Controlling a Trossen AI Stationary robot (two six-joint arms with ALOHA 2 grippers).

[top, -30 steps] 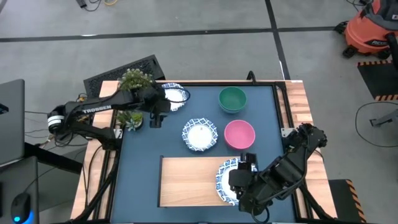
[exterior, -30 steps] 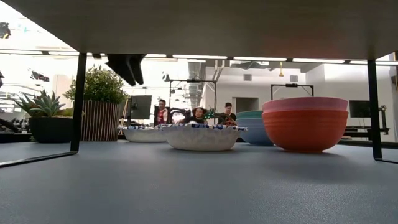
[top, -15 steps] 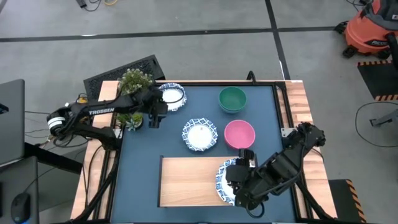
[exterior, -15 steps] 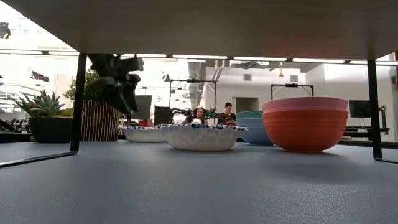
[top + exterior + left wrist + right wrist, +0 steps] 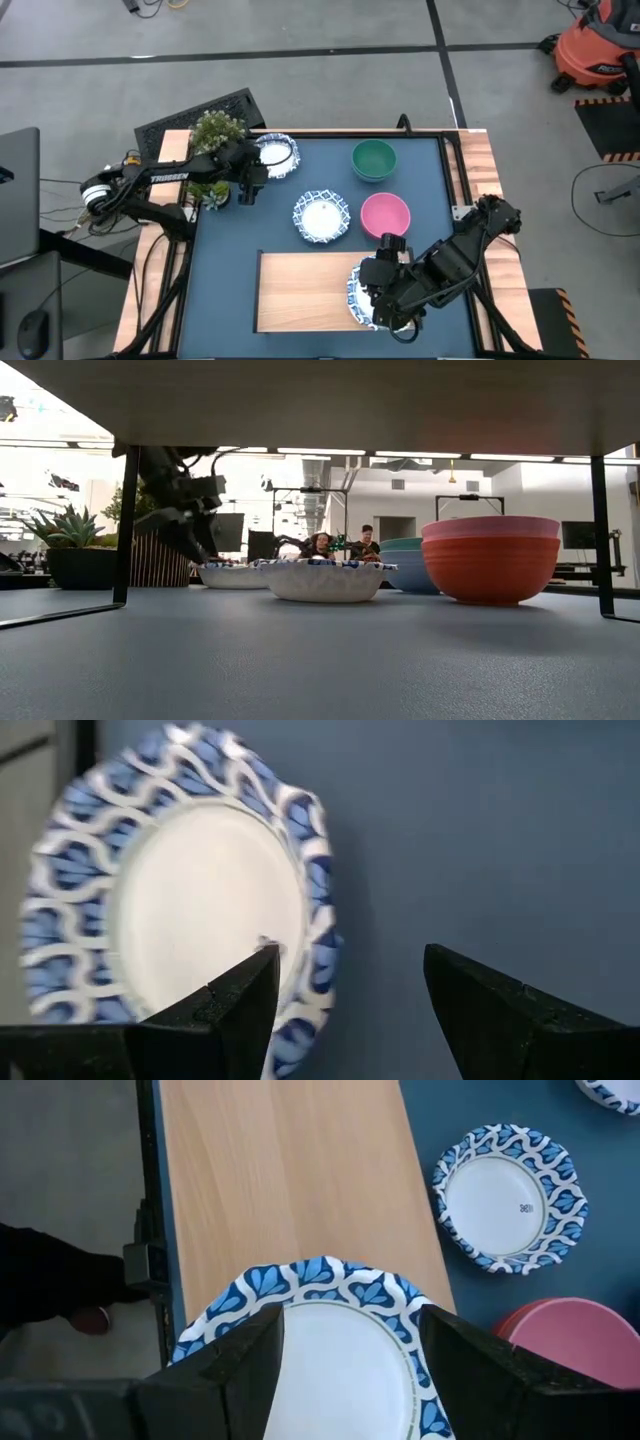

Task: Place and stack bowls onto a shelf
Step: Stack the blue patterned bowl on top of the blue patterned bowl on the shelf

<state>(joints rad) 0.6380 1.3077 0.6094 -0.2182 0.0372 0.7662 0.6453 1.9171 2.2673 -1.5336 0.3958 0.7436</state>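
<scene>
Three white bowls with blue rims show: one at the far left [image 5: 278,155], one mid-table [image 5: 322,216], and one on the light-wood shelf [image 5: 300,290] at its right end [image 5: 362,292]. The green bowl [image 5: 374,160] and pink bowl [image 5: 385,215] stand on the blue table. My left gripper [image 5: 350,1000] is open; one finger stands over the inside of the far-left bowl [image 5: 190,900], the other outside its rim. My right gripper [image 5: 350,1370] is open just above the shelf bowl [image 5: 330,1330]; I cannot tell whether it touches it.
A potted plant [image 5: 215,130] and a small succulent [image 5: 208,192] stand at the table's far left, close to my left arm. The shelf's left half is bare wood. The shelf's legs [image 5: 125,525] show in the low view, and people sit in the room beyond.
My left gripper has come down from above the shelf's level toward the far-left bowl. My right gripper has shifted a little toward the table's left and far edge, over the bowl on the shelf. The bowls have kept their places.
</scene>
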